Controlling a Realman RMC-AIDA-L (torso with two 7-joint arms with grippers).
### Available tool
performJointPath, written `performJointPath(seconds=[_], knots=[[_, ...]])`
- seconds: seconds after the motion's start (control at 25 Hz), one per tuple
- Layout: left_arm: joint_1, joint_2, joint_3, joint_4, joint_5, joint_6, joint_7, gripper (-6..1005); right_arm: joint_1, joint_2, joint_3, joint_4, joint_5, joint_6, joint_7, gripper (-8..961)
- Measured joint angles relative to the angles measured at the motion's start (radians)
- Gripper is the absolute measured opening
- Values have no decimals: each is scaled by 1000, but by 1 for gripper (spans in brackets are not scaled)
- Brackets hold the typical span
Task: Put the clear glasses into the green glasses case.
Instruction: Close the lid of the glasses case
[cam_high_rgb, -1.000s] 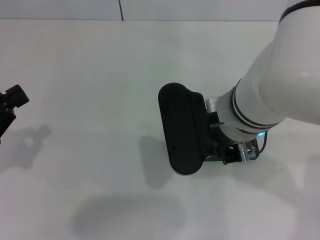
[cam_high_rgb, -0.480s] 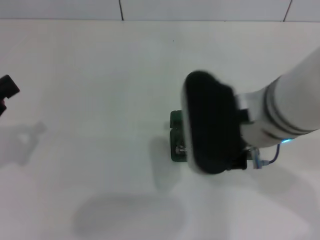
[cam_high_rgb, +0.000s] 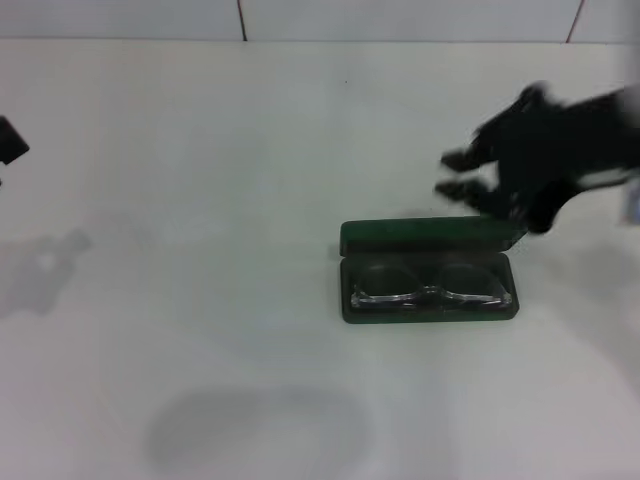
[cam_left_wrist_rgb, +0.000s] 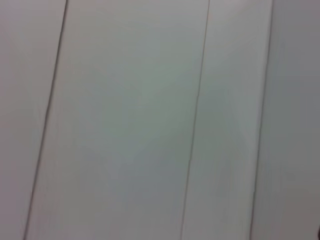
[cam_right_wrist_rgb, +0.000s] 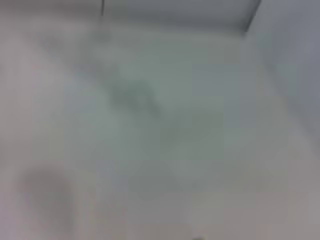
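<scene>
**Glasses seated in the open case; right gripper clear of it, holding nothing.**

The clear glasses (cam_high_rgb: 430, 288) lie lens-down in the lined tray of the green glasses case (cam_high_rgb: 428, 312), which sits on the white table (cam_high_rgb: 200, 200) just below and to the inner side of the right gripper (cam_high_rgb: 458, 172). The gripper's fingers (cam_high_rgb: 452, 158) are spread a little apart with nothing between them, and they hover near the raised lid without touching it. The left gripper (cam_high_rgb: 8, 140) is parked well away at the far edge of the head view; whether it is open cannot be told. Judged risks: a low pass by the right gripper could clip the upright lid and knock it shut or shove the case. The folded arms might also sit proud of the tray.
</scene>
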Motion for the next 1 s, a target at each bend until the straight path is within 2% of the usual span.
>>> performJointPath(seconds=[0.04, 0.16, 0.28, 0.36, 0.52, 0.68, 0.8, 1.0], knots=[[-11, 1, 3, 0, 0, 0, -14, 71, -20, 1, 56, 2, 74, -1, -36, 194], [-59, -3, 9, 0, 4, 0, -47, 71, -101, 0, 311, 86, 386, -45, -180, 194], [-139, -12, 28, -4, 12, 0, -87, 71, -152, -4, 529, 257, 607, -116, -295, 198], [-188, -13, 66, -7, 17, -4, -107, 72, -166, -5, 654, 390, 691, -166, -366, 201], [-272, -20, 158, -9, 65, -43, -144, 74, -170, -4, 887, 653, 745, -251, -508, 207], [-360, -54, 232, -19, 191, -141, -163, 69, -170, -6, 1077, 814, 748, -336, -592, 210], [-419, -74, 250, -71, 271, -206, -165, 72, -176, -8, 1152, 860, 739, -376, -615, 210], [-511, -74, 324, -224, 306, -340, -158, 83, -189, -11, 1228, 943, 725, -406, -669, 210]])
